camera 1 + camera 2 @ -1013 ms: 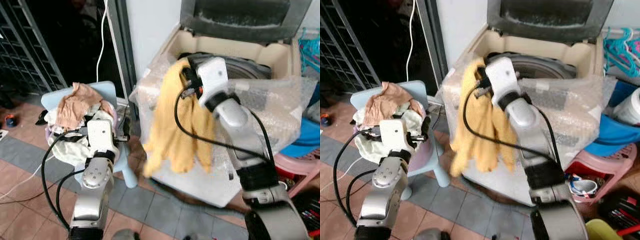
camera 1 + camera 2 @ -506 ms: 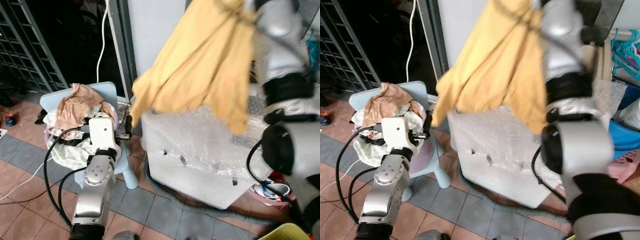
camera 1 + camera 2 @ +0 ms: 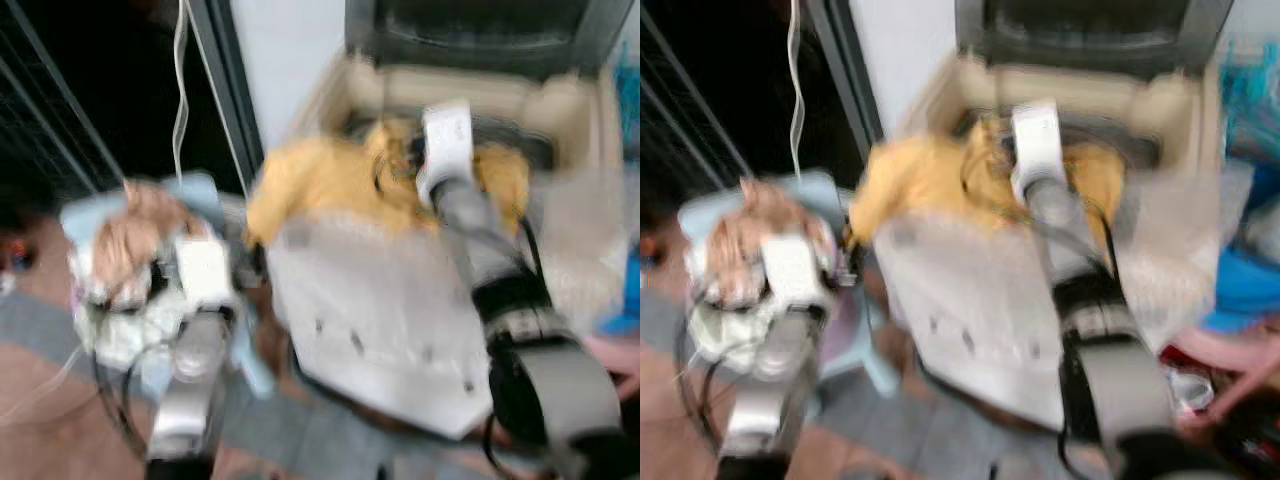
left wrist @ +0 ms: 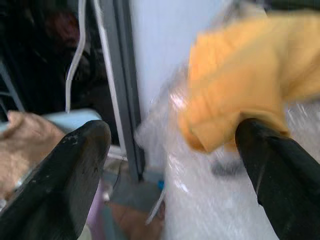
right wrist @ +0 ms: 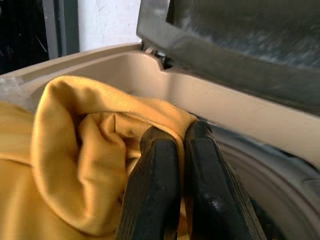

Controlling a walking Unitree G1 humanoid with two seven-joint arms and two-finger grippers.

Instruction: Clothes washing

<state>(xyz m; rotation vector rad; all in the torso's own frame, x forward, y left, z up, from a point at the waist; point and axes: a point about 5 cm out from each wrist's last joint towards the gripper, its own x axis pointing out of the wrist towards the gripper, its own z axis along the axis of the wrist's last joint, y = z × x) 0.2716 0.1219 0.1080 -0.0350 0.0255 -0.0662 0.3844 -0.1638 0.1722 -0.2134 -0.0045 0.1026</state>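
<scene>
My right gripper [image 5: 172, 145] is over the open top of the washing machine [image 3: 400, 330], and its two black fingers [image 5: 155, 190] are pressed together with a fold of the yellow garment [image 5: 75, 170] pinched between them. The garment lies across the near-left rim of the machine — one part hangs over the left corner, where the bubble wrap [image 4: 210, 200] covers the front wall, and another part reaches toward the drum [image 5: 270, 190] on the far side. The grey lid [image 5: 240, 45] of the machine stands raised behind my fingers. My left gripper [image 4: 172, 165] is lower and to the left, near the small light-blue chair [image 3: 215, 190], with its fingers [image 4: 65, 185] spread wide apart and nothing between them; it points toward the left corner of the machine, where the yellow cloth hangs. On the chair there is a pile of clothes [image 3: 135, 260] — a beige piece on top and white ones under it. Both head views are blurred, so finer details of the pile I cannot tell. A white cable [image 3: 180, 80] hangs beside the dark door frame [image 4: 120, 85], to the left of the machine.
</scene>
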